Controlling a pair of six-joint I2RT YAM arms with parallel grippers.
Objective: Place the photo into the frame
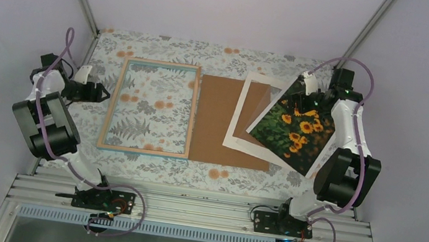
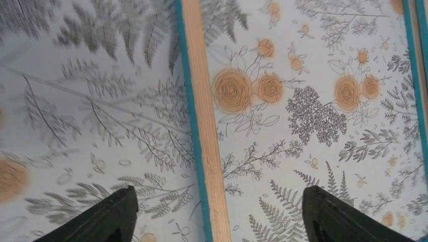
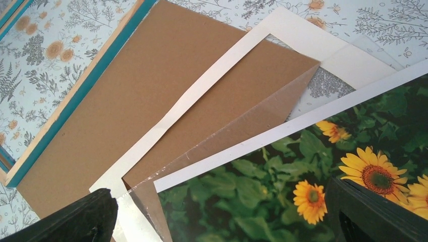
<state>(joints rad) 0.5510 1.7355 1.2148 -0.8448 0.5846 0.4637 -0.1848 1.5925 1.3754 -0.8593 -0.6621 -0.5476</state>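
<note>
Top external: floral tablecloth (image 1: 165,46) covered the table, with plain pale walls on three sides. Frame (image 1: 114,103) lay flat, wood side up. Brown board (image 1: 214,127) lay just right of the frame, white mat (image 1: 236,114) overlapped the board, and photo (image 1: 292,131) lay farthest right, skewed on the mat. Left gripper (image 1: 100,92) sat at the frame's left rail, fingers apart. Right gripper (image 1: 304,94) sat over the photo, fingers apart, nothing clamped.
</note>
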